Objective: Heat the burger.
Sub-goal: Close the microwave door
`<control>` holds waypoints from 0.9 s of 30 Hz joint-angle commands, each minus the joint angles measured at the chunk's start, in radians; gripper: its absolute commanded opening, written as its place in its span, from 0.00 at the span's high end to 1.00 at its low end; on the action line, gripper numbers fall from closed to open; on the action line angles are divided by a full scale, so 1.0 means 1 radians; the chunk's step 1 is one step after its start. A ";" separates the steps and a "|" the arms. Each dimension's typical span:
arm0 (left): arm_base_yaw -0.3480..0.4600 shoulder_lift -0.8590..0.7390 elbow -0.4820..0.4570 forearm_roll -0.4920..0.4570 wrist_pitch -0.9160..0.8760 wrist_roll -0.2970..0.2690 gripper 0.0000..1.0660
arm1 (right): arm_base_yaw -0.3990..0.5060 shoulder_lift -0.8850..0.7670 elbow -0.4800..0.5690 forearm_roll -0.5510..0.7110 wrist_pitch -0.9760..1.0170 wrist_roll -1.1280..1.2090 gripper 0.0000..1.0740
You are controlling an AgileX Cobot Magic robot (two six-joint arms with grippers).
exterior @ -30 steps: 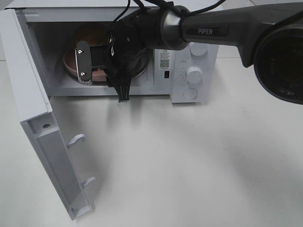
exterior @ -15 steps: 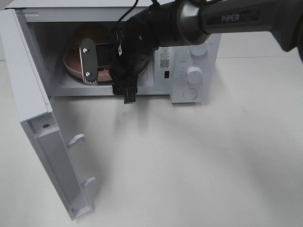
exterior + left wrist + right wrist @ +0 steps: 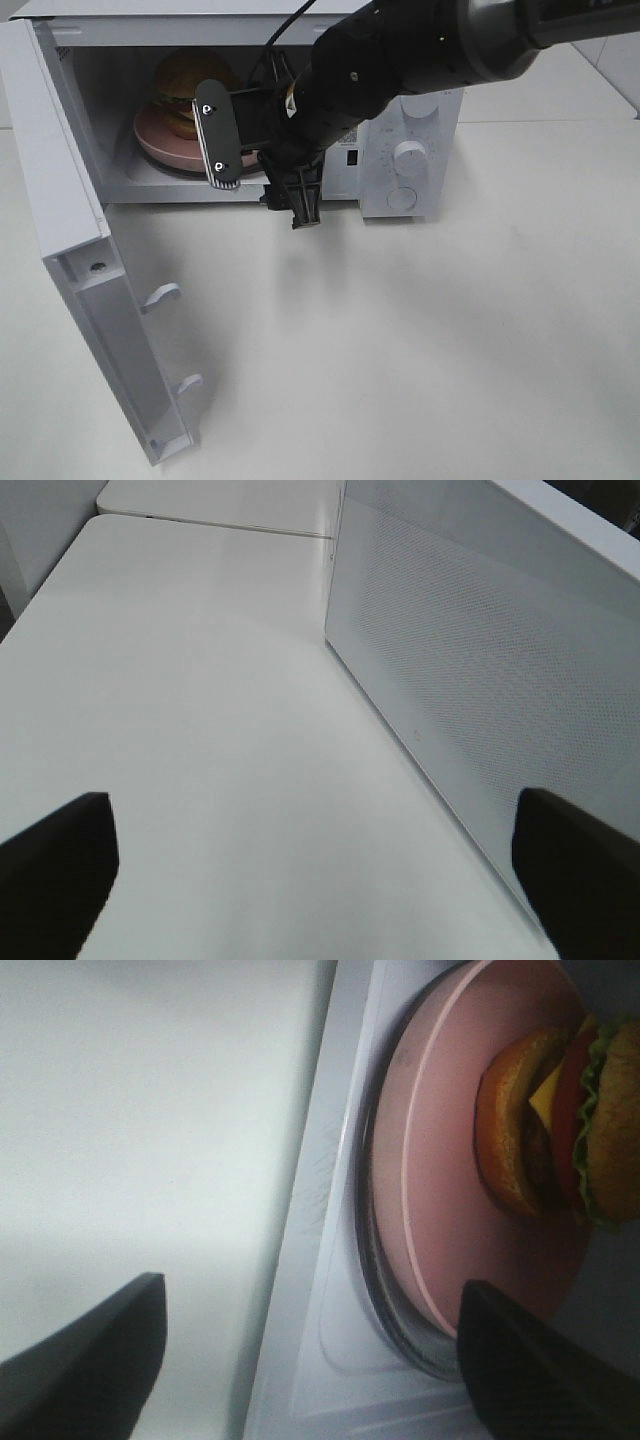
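The burger (image 3: 186, 83) sits on a round pink plate (image 3: 158, 143) on the glass turntable inside the open white microwave (image 3: 410, 150). In the right wrist view the burger (image 3: 555, 1120) lies on the plate (image 3: 440, 1170), just beyond the fingertips. My right gripper (image 3: 258, 170) is open and empty, hanging at the front of the microwave's opening, clear of the plate; it also shows in the right wrist view (image 3: 310, 1295). My left gripper (image 3: 310, 865) is open and empty over bare table beside a white perforated panel (image 3: 470, 660). It is out of the exterior high view.
The microwave door (image 3: 75, 230) stands swung open at the left, reaching toward the table's front. Its two latch hooks (image 3: 162, 296) stick out. The control knobs (image 3: 408, 158) are on the right of the microwave's front. White table (image 3: 420, 340) lies in front.
My right gripper has drawn back out of the microwave and shifted right and toward the front. The burger, mostly hidden behind it before, now shows on the plate.
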 commanded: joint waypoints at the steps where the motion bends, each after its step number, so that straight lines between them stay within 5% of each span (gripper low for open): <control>1: 0.005 -0.015 0.004 -0.005 -0.002 -0.002 0.06 | -0.001 -0.061 0.070 -0.008 -0.016 0.001 0.29; 27: 0.005 -0.015 0.004 -0.005 -0.002 -0.002 0.06 | -0.001 -0.550 0.560 -0.008 -0.030 0.327 0.29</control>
